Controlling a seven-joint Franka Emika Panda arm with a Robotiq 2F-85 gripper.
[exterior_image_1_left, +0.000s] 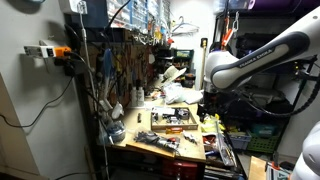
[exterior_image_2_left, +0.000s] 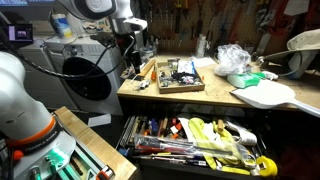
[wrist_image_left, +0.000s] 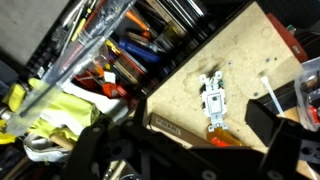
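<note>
My gripper (wrist_image_left: 190, 150) is open and empty, its two black fingers spread wide at the bottom of the wrist view. It hangs above a wooden board (wrist_image_left: 200, 60) on the workbench. Directly below it lie a white wall switch (wrist_image_left: 213, 100) and an orange-handled tool (wrist_image_left: 228, 140). The side wall of a wooden tray with a label (wrist_image_left: 165, 127) lies at the board's edge. In both exterior views the gripper (exterior_image_1_left: 207, 102) (exterior_image_2_left: 133, 60) is over the bench end, beside the tray (exterior_image_2_left: 160, 88) with its small parts.
An open drawer (exterior_image_2_left: 200, 142) full of hand tools and yellow items (wrist_image_left: 60, 110) sticks out under the bench. A crumpled plastic bag (exterior_image_2_left: 232, 58) and a white paddle-shaped board (exterior_image_2_left: 265, 95) lie on the bench. A white machine (exterior_image_2_left: 85, 75) stands beside it. Tools hang on the pegboard (exterior_image_1_left: 120, 60).
</note>
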